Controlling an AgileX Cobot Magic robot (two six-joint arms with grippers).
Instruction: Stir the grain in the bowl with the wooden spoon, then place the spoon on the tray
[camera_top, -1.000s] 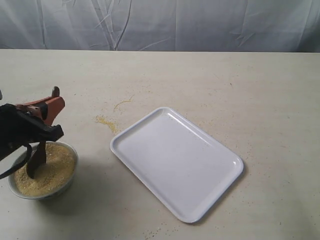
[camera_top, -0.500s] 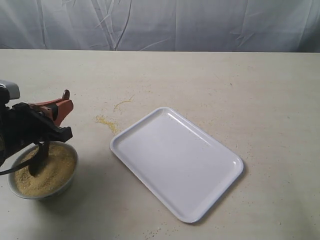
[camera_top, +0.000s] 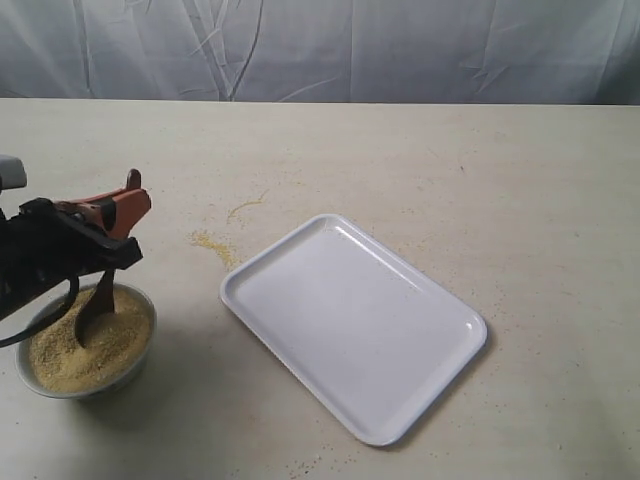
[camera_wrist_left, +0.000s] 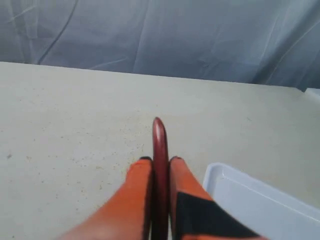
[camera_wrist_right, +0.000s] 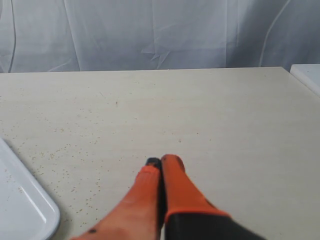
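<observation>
Wooden spoon (camera_top: 97, 303): scoop end sunk in grain (camera_top: 100, 345), I can't see it. Left gripper (camera_top: 122, 212) covers middle of handle. Left arm (camera_top: 40, 265) runs off picture edge, hides part of bowl (camera_top: 142, 350) rim. Left wrist view: only corner of tray (camera_wrist_left: 260, 205) shows, rest cut off. Right gripper (camera_wrist_right: 161, 161): blurry up close, back part cut off. Specks (camera_wrist_right: 65, 175) on table (camera_top: 450, 170) too small for me to name.

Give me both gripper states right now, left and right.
Left gripper: closed on the spoon.
Right gripper: closed, holding nothing.
</observation>
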